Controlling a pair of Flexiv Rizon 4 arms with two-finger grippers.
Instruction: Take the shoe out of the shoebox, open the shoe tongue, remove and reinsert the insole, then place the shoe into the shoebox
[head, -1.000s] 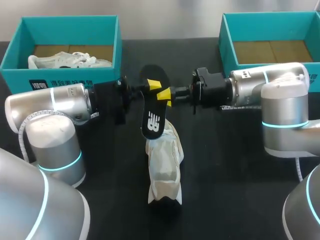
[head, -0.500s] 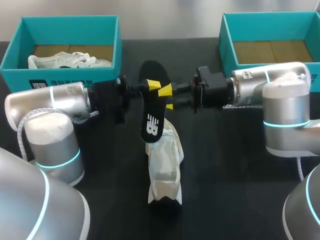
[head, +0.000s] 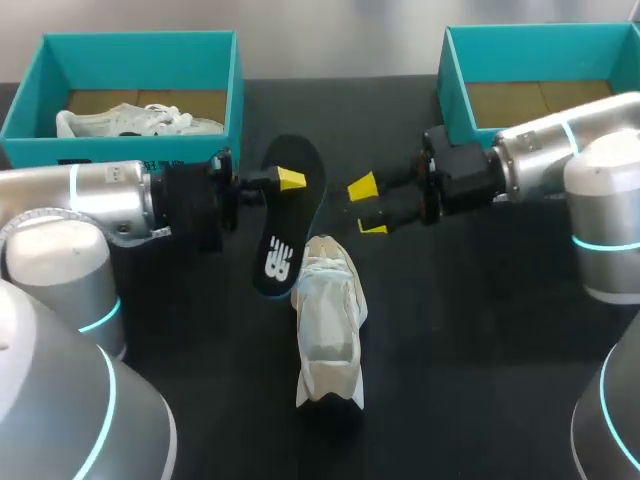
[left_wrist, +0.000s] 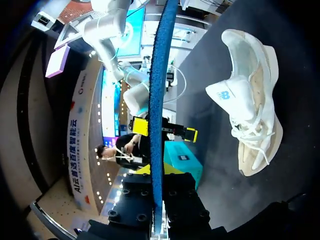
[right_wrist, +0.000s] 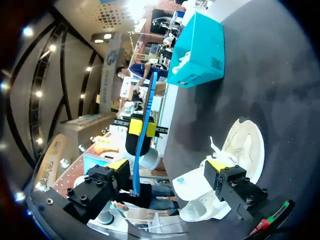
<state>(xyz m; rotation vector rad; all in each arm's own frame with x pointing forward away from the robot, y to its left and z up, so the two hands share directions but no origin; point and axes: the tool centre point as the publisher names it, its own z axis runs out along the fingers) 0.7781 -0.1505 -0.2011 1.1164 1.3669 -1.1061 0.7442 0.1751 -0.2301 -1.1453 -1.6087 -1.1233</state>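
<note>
A black insole (head: 282, 222) hangs over the table with my left gripper (head: 290, 182) shut on its upper half. In the left wrist view the insole (left_wrist: 158, 100) shows edge-on between that gripper's (left_wrist: 158, 172) fingers. My right gripper (head: 366, 207) stands open just right of the insole, apart from it, with nothing between its fingers. From the right wrist, the insole (right_wrist: 142, 145) lies ahead of the open gripper (right_wrist: 167, 165). The white shoe (head: 327, 330) lies on the black table below the insole, also seen as the shoe (left_wrist: 250, 110) and the shoe (right_wrist: 235, 150).
A teal shoebox (head: 35, 70) at the back left holds another white shoe (head: 140, 122). A second teal shoebox (head: 455, 70) at the back right shows only its cardboard floor. The table is black around the shoe.
My right gripper has opened, let go of the insole and drawn back to the right. My left arm has pulled the insole left, and its lower end has swung leftward.
</note>
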